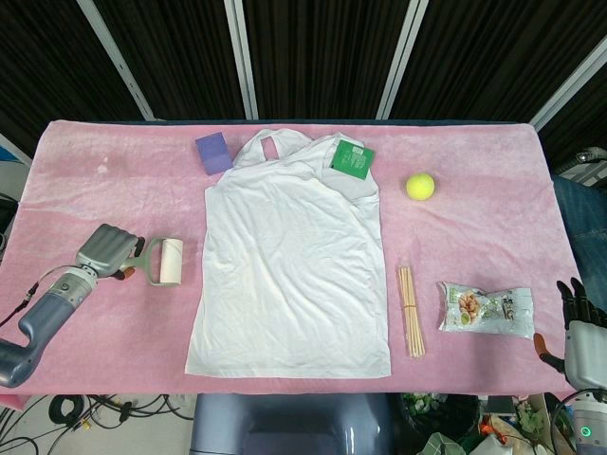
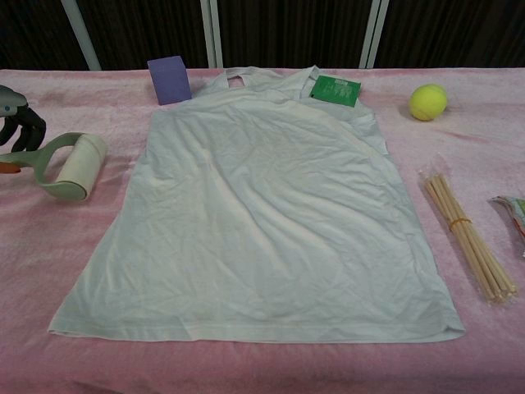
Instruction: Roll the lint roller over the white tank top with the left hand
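The white tank top (image 1: 292, 268) (image 2: 262, 205) lies flat in the middle of the pink table. My left hand (image 1: 105, 249) (image 2: 18, 125) grips the handle of the lint roller (image 1: 163, 262) (image 2: 67, 166), whose pale green frame and white roll sit on the cloth to the left of the top, apart from it. The right hand (image 1: 579, 320) shows only at the lower right corner of the head view, off the table, with fingers spread and nothing in it.
A purple block (image 1: 213, 152) sits by the top's left strap and a green packet (image 1: 352, 158) lies on its right shoulder. A tennis ball (image 1: 420, 186), a bundle of wooden sticks (image 1: 411, 310) and a snack bag (image 1: 484, 310) lie to the right.
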`<state>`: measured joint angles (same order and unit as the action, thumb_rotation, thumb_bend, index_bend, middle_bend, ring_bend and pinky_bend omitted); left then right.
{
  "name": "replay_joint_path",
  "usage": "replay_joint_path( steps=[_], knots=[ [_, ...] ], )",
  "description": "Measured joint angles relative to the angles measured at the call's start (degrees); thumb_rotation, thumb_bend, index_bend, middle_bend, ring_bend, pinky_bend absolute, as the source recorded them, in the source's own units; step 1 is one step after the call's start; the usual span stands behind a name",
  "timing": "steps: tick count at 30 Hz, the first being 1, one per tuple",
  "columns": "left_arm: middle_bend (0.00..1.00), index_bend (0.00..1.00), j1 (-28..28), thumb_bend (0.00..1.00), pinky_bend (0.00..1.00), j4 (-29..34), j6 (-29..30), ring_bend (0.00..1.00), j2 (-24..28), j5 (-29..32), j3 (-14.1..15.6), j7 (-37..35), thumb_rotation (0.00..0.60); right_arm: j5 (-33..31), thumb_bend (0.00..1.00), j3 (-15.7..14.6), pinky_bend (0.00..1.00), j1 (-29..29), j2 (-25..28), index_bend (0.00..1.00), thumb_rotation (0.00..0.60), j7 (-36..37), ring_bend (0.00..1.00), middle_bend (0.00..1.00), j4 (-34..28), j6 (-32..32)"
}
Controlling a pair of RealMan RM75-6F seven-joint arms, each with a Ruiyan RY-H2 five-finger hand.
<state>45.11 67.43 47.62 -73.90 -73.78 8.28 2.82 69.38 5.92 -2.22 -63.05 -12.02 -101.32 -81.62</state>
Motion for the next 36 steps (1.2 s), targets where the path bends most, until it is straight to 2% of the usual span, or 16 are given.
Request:
replay_joint_path(
  steps=[4, 6, 10, 12, 15, 17, 22, 25, 28, 31, 36],
  knots=[
    [0.46, 0.45, 0.13, 0.24, 0.64, -1.56, -1.80, 0.39, -1.24, -1.06, -0.59, -1.02, 0.600, -0.18, 0.27, 0.10, 0.19, 0.05, 0.06, 0.01, 0.600, 0.11, 0.17, 0.00, -0.12, -0.07],
    [0.41, 0.37, 0.41, 0.18, 0.57, -1.70, -3.78, 0.34, -1.27, -0.64, -0.71, -0.25, 0.600, -0.36, 0.27, 0.12, 0.19, 0.06, 0.09, 0.01, 0.600, 0.14, 0.17, 0.00, -0.20, -0.01],
    [0.35, 0.28, 0.86, 0.14, 0.43, -1.05, -6.51, 0.24, -0.98, 1.56, -1.42, 3.03, 0.600, -0.48, 0.27, 0.16, 0.19, 0.06, 0.12, 0.01, 0.600, 0.16, 0.17, 0.00, -0.34, 0.03],
    [0.26, 0.23, 0.97, 0.13, 0.35, -0.30, -6.84, 0.16, -0.72, 2.75, -2.03, 4.69, 0.600, -0.44, 0.27, 0.12, 0.19, 0.06, 0.11, 0.01, 0.600, 0.14, 0.17, 0.00, -0.38, 0.04],
    [0.13, 0.19, 1.05, 0.12, 0.28, 1.02, -6.76, 0.09, -0.10, 3.99, -2.79, 6.87, 0.600, -0.36, 0.27, 0.06, 0.19, 0.05, 0.10, 0.01, 0.600, 0.10, 0.17, 0.00, -0.49, 0.07],
    [0.09, 0.18, 1.11, 0.11, 0.27, 2.12, -6.65, 0.08, 0.50, 5.20, -3.31, 8.70, 0.600, -0.32, 0.27, 0.04, 0.19, 0.03, 0.10, 0.01, 0.600, 0.07, 0.17, 0.00, -0.51, 0.09],
    [0.09, 0.18, 1.14, 0.10, 0.24, 7.22, -6.49, 0.06, 2.95, 8.60, -4.48, 11.61, 0.600, -0.24, 0.27, -0.03, 0.19, 0.06, 0.18, 0.01, 0.600, 0.15, 0.17, 0.00, -0.57, 0.11],
    [0.09, 0.18, 1.04, 0.11, 0.25, 12.85, -5.75, 0.06, 6.20, 10.83, -4.79, 13.93, 0.600, -0.17, 0.27, -0.03, 0.19, 0.03, 0.23, 0.01, 0.600, 0.19, 0.17, 0.00, -0.53, 0.15],
    [0.10, 0.18, 0.31, 0.13, 0.25, 20.53, -2.61, 0.06, 10.27, 13.00, -5.11, 16.73, 0.600, 0.08, 0.27, -0.06, 0.19, -0.01, 0.22, 0.00, 0.600, 0.20, 0.17, 0.00, -0.44, 0.11],
    [0.10, 0.18, -1.46, 0.13, 0.24, 28.72, 3.44, 0.06, 14.17, 14.26, -5.50, 18.70, 0.600, 0.64, 0.27, -0.23, 0.19, 0.01, 0.24, 0.00, 0.600, 0.12, 0.17, 0.00, -0.38, -0.05],
    [0.12, 0.19, -8.18, 0.13, 0.21, 36.12, 17.68, 0.06, 18.45, 10.54, -5.24, 17.84, 0.600, 1.92, 0.27, -0.61, 0.19, -0.07, 0.34, 0.00, 0.600, 0.09, 0.17, 0.00, -0.07, -0.11]
  ],
)
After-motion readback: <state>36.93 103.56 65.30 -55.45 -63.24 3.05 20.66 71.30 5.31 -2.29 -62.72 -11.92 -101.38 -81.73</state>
